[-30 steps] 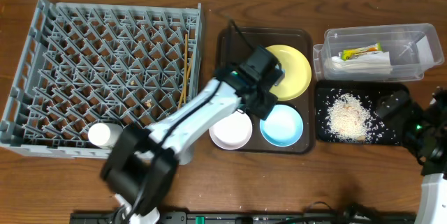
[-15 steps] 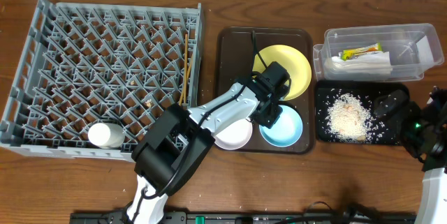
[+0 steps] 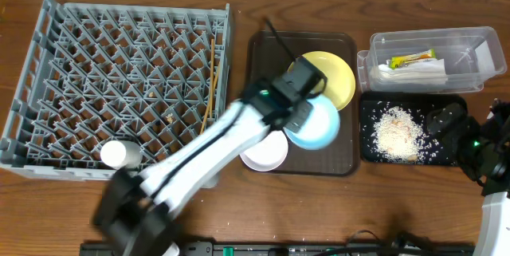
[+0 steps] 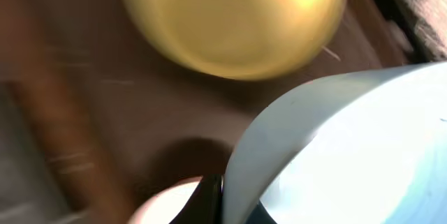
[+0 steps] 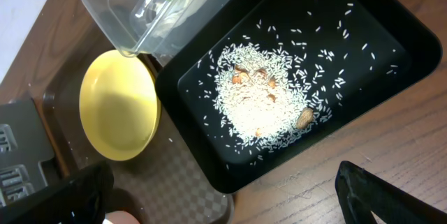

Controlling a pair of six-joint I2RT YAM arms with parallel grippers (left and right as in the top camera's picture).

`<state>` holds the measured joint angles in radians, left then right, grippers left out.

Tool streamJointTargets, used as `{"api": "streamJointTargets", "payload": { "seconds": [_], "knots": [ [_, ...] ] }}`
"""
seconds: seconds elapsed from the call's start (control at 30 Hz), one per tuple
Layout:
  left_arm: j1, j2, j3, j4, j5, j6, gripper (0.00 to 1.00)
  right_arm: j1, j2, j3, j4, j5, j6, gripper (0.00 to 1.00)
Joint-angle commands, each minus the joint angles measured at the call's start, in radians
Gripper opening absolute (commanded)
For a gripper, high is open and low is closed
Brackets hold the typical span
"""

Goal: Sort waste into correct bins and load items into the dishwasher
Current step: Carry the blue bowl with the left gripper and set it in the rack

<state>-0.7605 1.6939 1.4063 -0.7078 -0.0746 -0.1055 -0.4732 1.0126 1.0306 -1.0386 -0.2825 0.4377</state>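
**Q:** Where is the light-blue bowl [image 3: 317, 125], and what holds it?

**A:** Seen from overhead, the left gripper [image 3: 300, 111] is clamped on its rim above the brown serving tray [image 3: 263, 57]. The bowl hangs tilted and covers the lower edge of the pale-yellow plate [image 3: 339, 76]. The white bowl [image 3: 265, 152] sits just beside it on the tray.

**Q:** Does the left wrist camera add anything?

**A:** It is blurred. It shows the light-blue bowl [image 4: 335, 154] filling the lower right, its rim between 2 dark fingers [image 4: 208, 202]. The tip of one finger shows inside the bowl. The pale-yellow plate [image 4: 234, 21] lies beyond.

**Q:** And the right arm?

**A:** Overhead, the right gripper [image 3: 445, 119] is only a dark shape over the black tray [image 3: 446, 159], and its jaws cannot be read there. The right wrist camera shows its 2 fingers [image 5: 70, 196] spread wide apart above the tray. In that view, a few brown bits sit among the rice crumbs [image 5: 262, 109]. Overhead shows only a pale heap.

**Q:** What else is on the table?

**A:** The clear tub [image 3: 470, 45] holds the snack wrapper [image 3: 412, 60] and the paper napkin [image 3: 414, 72]. The grey dish rack [image 3: 48, 80] on the left holds the small white cup [image 3: 119, 154] near its front edge. The 2 chopsticks [image 3: 211, 88] lie along its right side.
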Motion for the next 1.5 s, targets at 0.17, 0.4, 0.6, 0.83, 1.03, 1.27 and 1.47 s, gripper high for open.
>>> {"api": "streamJointTargets", "payload": {
  "seconds": [0.17, 0.4, 0.6, 0.83, 1.03, 1.27, 1.47],
  "knots": [
    [0.130, -0.097, 0.019, 0.010, -0.810, 0.006, 0.07, -0.004, 0.000, -0.005, -0.002, -0.010, 0.003, 0.99],
    [0.339, -0.006, 0.016, 0.158, -0.966, 0.090, 0.07, -0.004, 0.000, -0.005, -0.002, -0.010, 0.003, 0.99],
    [0.463, 0.124, 0.016, 0.356, -0.992, 0.216, 0.08, -0.004, 0.000, -0.005, -0.002, -0.010, 0.003, 0.99],
    [0.463, 0.250, 0.016, 0.526, -0.993, 0.343, 0.08, -0.004, 0.000, -0.005, -0.002, -0.010, 0.003, 0.99],
    [0.462, 0.307, 0.016, 0.543, -1.044, 0.349, 0.07, -0.004, 0.000, -0.005, -0.002, -0.010, 0.003, 0.99],
    [0.425, 0.312, 0.016, 0.526, -1.068, 0.348, 0.07, -0.004, 0.000, -0.005, -0.002, -0.010, 0.003, 0.99],
    [0.370, 0.312, 0.015, 0.467, -1.067, 0.341, 0.08, -0.004, 0.000, -0.005, -0.002, -0.010, 0.003, 0.99]
  ]
}}
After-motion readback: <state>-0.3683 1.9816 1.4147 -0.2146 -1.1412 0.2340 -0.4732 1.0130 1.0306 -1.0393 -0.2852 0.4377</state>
